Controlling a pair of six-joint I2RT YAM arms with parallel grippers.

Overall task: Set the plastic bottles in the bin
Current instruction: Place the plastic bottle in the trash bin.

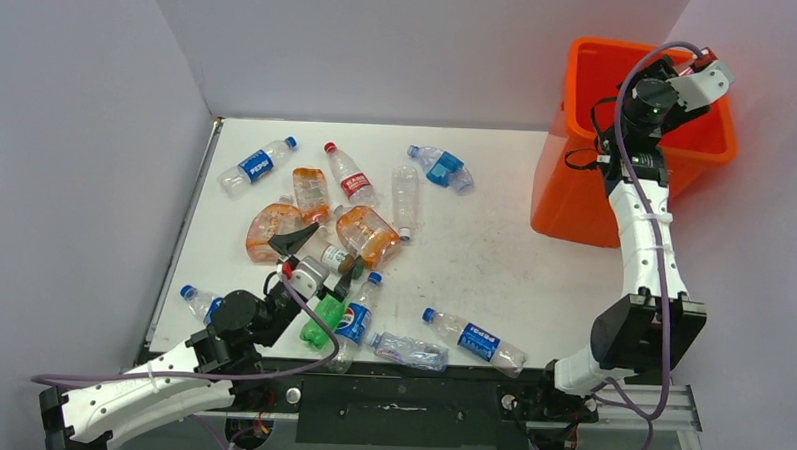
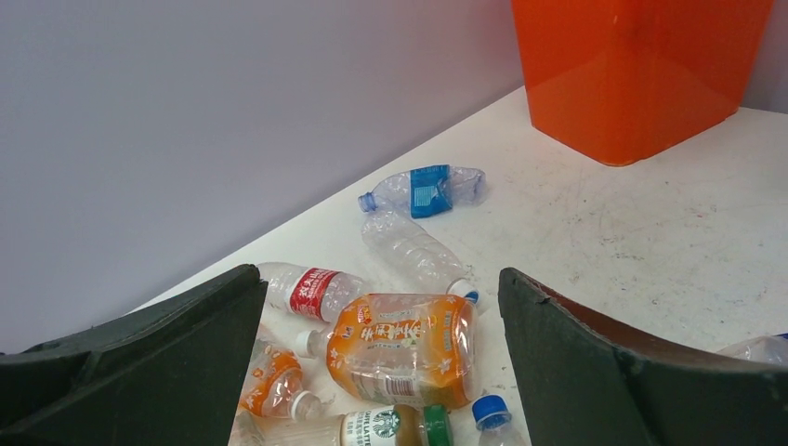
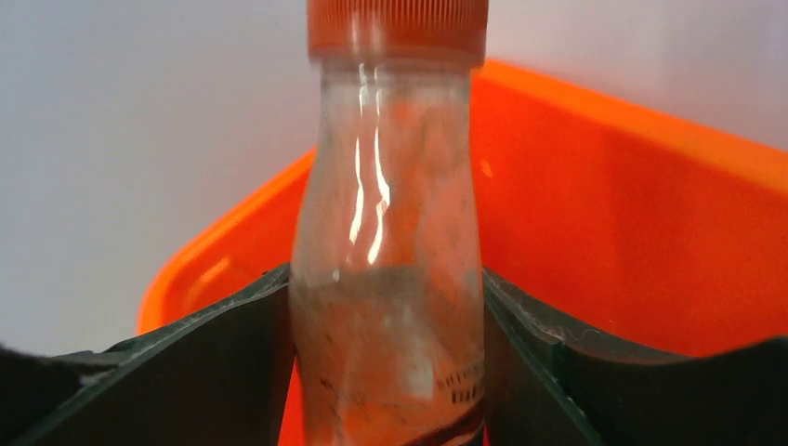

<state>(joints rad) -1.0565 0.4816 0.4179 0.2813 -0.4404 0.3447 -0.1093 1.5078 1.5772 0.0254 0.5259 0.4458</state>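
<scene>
The orange bin (image 1: 574, 186) stands at the table's far right. My right gripper (image 1: 680, 75) is above its mouth, opening around a clear bottle with a red cap (image 3: 386, 232), which stands upright between the jaws (image 3: 386, 307); the bin's inside (image 3: 650, 214) lies behind it. My left gripper (image 1: 320, 264) is open and empty above the pile of bottles at the near left. Between its fingers (image 2: 379, 279) lie an orange-tinted bottle (image 2: 404, 348) and a green-capped bottle (image 2: 390, 426). Several more bottles lie scattered on the table, among them a green one (image 1: 323, 320).
A red-label bottle (image 1: 351, 178), a crushed blue-label bottle (image 1: 440, 167) and a Pepsi bottle (image 1: 256, 165) lie towards the back. Two bottles (image 1: 471, 340) lie near the front edge and one (image 1: 200, 300) by the left edge. Grey walls close the left and back.
</scene>
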